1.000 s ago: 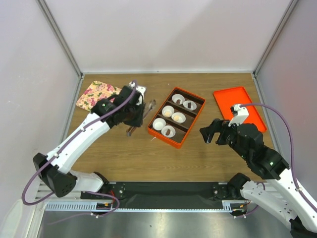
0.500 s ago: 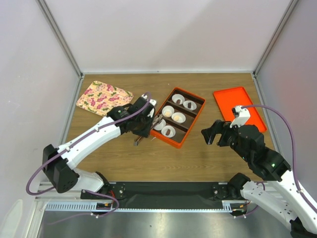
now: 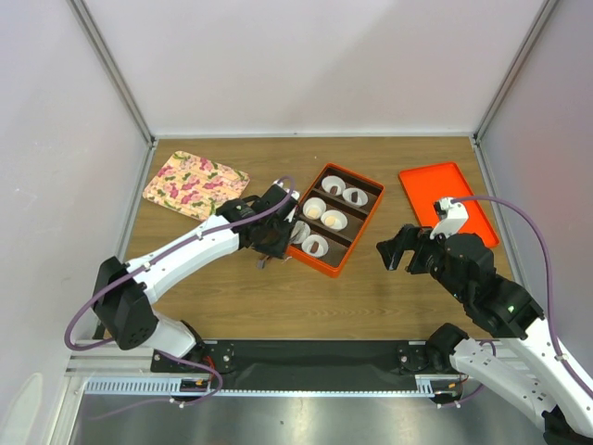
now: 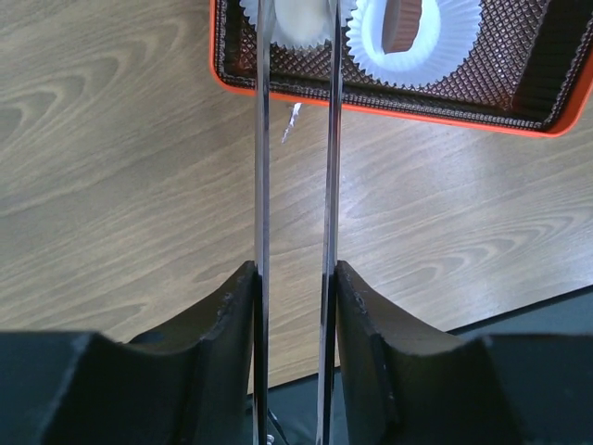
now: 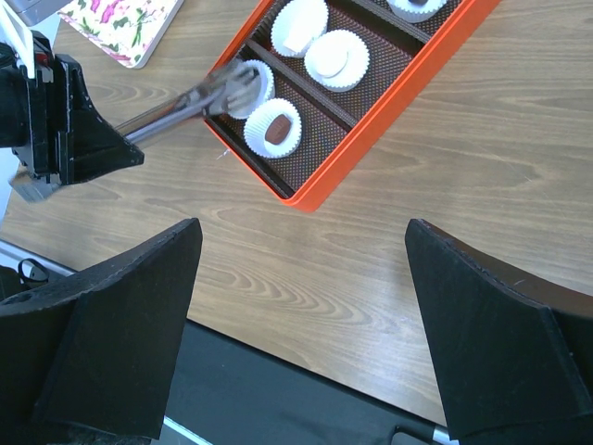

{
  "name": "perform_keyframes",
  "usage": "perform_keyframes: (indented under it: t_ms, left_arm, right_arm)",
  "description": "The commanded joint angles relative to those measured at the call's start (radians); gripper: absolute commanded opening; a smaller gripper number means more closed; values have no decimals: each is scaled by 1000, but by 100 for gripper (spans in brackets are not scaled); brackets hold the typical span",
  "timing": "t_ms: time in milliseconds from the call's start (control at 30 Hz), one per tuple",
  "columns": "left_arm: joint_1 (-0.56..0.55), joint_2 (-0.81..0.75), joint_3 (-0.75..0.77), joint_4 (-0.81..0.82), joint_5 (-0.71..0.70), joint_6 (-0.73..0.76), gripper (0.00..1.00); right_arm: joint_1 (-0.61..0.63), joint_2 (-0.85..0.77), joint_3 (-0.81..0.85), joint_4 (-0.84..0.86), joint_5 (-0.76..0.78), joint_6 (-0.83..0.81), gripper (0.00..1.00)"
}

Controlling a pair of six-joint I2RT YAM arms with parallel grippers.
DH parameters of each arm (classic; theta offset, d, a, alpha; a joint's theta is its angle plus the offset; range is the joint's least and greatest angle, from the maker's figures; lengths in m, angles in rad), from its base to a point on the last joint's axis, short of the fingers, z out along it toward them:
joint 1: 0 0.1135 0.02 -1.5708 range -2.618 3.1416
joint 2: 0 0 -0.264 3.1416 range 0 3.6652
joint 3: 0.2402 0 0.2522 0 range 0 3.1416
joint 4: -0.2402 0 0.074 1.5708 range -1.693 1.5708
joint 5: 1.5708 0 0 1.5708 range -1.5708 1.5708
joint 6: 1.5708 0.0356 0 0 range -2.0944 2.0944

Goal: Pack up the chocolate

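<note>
My left gripper (image 3: pixel 267 243) (image 4: pixel 295 269) is shut on metal tongs (image 4: pixel 262 185). The tong tips (image 5: pixel 236 88) reach over the near-left white cup (image 4: pixel 296 19) of the orange divided box (image 3: pixel 306 262); I cannot tell whether they hold a piece. The cup beside it holds a dark brown chocolate (image 4: pixel 400 23) (image 5: pixel 275 130). The middle cups hold pale golden chocolate (image 3: pixel 313 211), and the far cups hold dark pieces (image 3: pixel 355 196). My right gripper (image 3: pixel 398 248) (image 5: pixel 301 227) is open and empty, hovering above the table right of the box.
An orange lid (image 3: pixel 447 199) lies flat at the back right. A floral tray (image 3: pixel 195 183) lies at the back left. White walls close in the table on three sides.
My left arm has moved down and slightly right with the tongs, to the box's near-left corner. The right arm has barely moved.
</note>
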Motion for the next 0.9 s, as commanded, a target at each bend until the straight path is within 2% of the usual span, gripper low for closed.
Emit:
perform_keyframes:
  t_ms: [0, 67, 267, 500, 667, 867]
  left_arm:
    - [-8, -1, 39, 24, -30, -14, 42]
    - [-6, -4, 45, 21, -27, -17, 46]
    - [-8, -26, 97, -16, -51, -21, 46]
    - [18, -76, 250, -54, -105, -12, 44]
    - [144, -93, 255, -50, -110, 20, 44]
    - [305, -135, 134, 33, -97, 42, 44]
  right_arm:
    - [-2, -1, 43, 15, 15, 2, 97]
    - [-2, 1, 45, 18, 15, 3, 97]
    - [-2, 4, 52, 17, 12, 3, 97]
    - [-2, 5, 51, 21, 1, 13, 97]
    - [-2, 25, 63, 18, -7, 14, 97]
    - [-2, 17, 65, 1, 3, 7, 97]
